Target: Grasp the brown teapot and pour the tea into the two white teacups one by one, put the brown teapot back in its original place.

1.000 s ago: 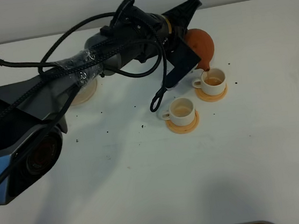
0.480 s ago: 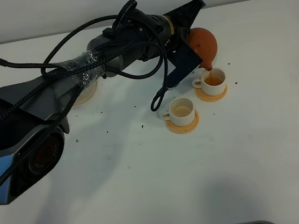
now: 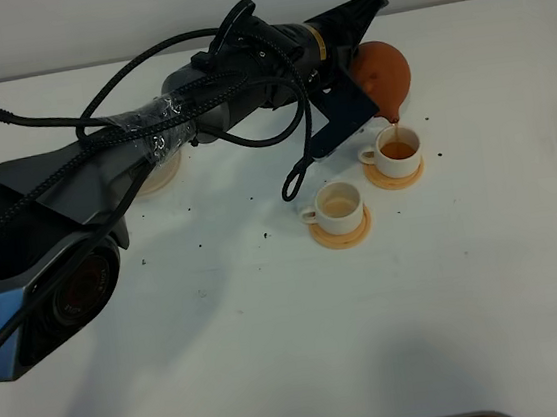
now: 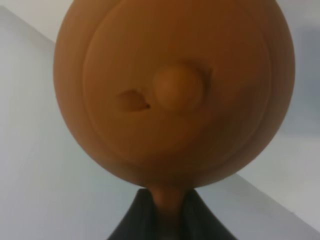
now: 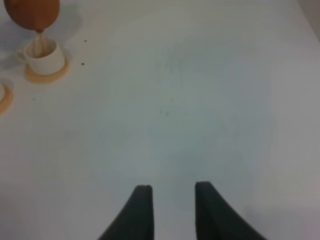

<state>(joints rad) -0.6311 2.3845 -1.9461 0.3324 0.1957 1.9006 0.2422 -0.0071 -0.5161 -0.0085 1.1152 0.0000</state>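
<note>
On a white table [image 3: 507,273], the left gripper [image 4: 165,212] clamps the brown teapot [image 3: 386,70], spout tipped toward 6 o'clock, directly above the far teacup [image 3: 399,150].

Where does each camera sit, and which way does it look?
High camera: overhead, looking down at the table; left arm tips the brown teapot over a teacup.
Left wrist: faces the teapot's lid; left gripper shut on its handle.
Right wrist: looks across the table; open right gripper shows.
All three show the teapot; high and right wrist share the teacup.
</note>
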